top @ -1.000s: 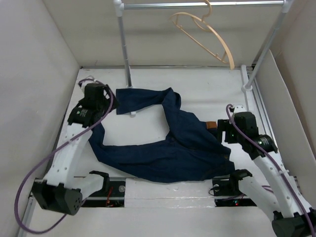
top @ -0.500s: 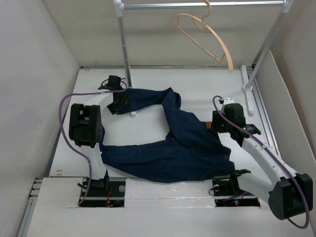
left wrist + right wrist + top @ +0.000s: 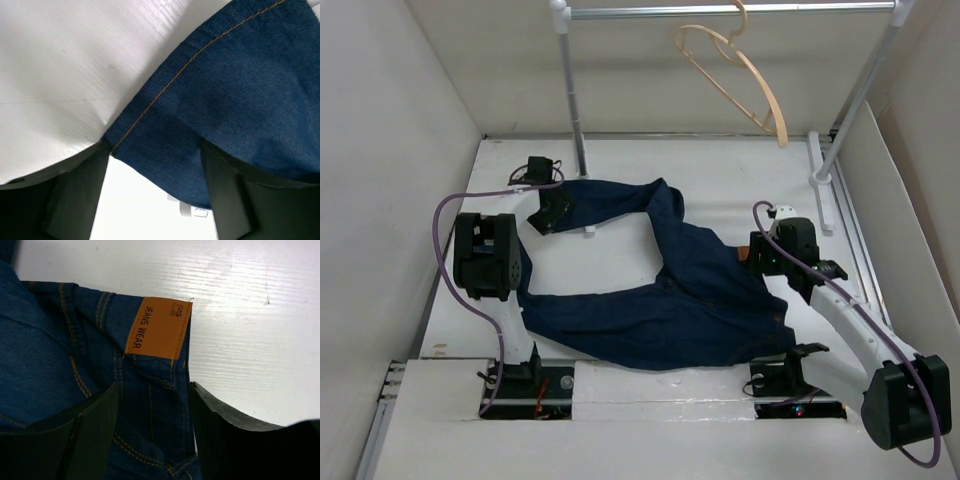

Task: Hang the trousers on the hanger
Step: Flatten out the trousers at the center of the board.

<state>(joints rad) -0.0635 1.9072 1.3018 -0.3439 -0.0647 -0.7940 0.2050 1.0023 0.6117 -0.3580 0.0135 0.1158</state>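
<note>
One pair of dark denim jeans [image 3: 660, 315] sprawls across the middle of the top view, with a leg end at the left gripper [image 3: 552, 210] in the upper left and the waistband, with its single tan patch [image 3: 159, 327], at the right gripper [image 3: 767, 258] at centre right; the one peach hanger [image 3: 740, 70] hangs from the silver rail [image 3: 720, 10] at the top. Both grippers' fingers stand apart, clamped on nothing — the left straddles the leg's stitched hem, the right the waistband below the patch. The denim looks soft, floppy and fairly heavy, so I judge those stitched edges the surest holds.
</note>
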